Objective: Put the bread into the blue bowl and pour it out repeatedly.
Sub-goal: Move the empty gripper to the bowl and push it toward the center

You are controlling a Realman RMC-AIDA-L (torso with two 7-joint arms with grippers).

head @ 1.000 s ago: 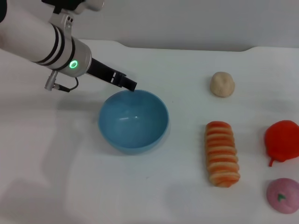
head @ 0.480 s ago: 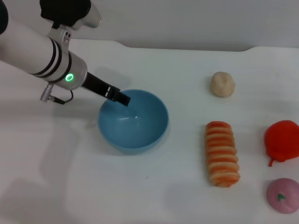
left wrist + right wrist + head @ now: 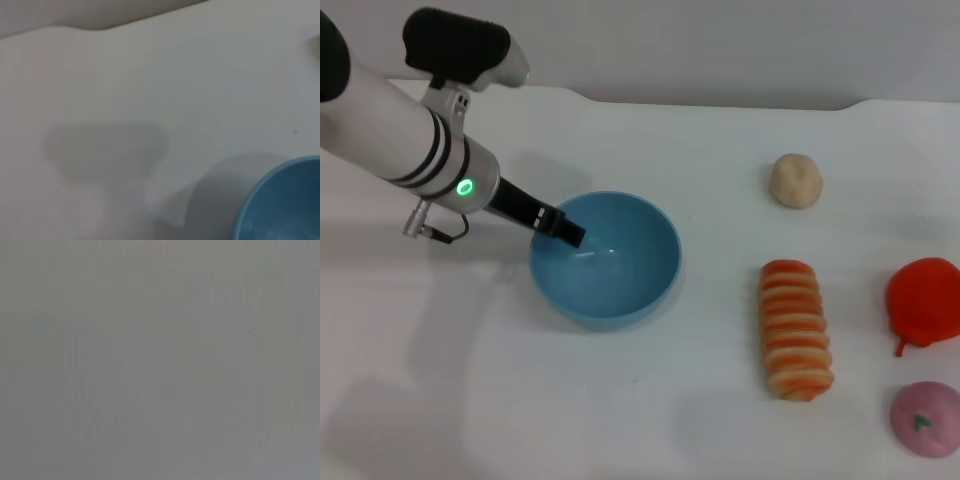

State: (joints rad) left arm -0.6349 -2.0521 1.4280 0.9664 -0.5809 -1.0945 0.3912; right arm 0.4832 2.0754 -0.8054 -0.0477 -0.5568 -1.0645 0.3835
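The blue bowl [image 3: 607, 258] stands upright and empty left of the table's middle. Its rim also shows in the left wrist view [image 3: 280, 205]. The bread [image 3: 796, 328], striped orange-red and cream, lies flat on the table to the bowl's right, well apart from it. My left gripper [image 3: 568, 234] reaches in from the upper left, its dark tip at the bowl's left rim, just inside. Whether the tip touches the rim is unclear. My right gripper is out of view.
A small round beige ball [image 3: 795, 181] sits behind the bread. A red toy [image 3: 924, 301] and a pink round toy [image 3: 926, 419] lie at the right edge. The white table [image 3: 650, 420] has bare surface in front of the bowl.
My left arm has drawn back to the left and lower, its tip moving from the bowl's far rim to the left rim. Bowl and bread have not moved.
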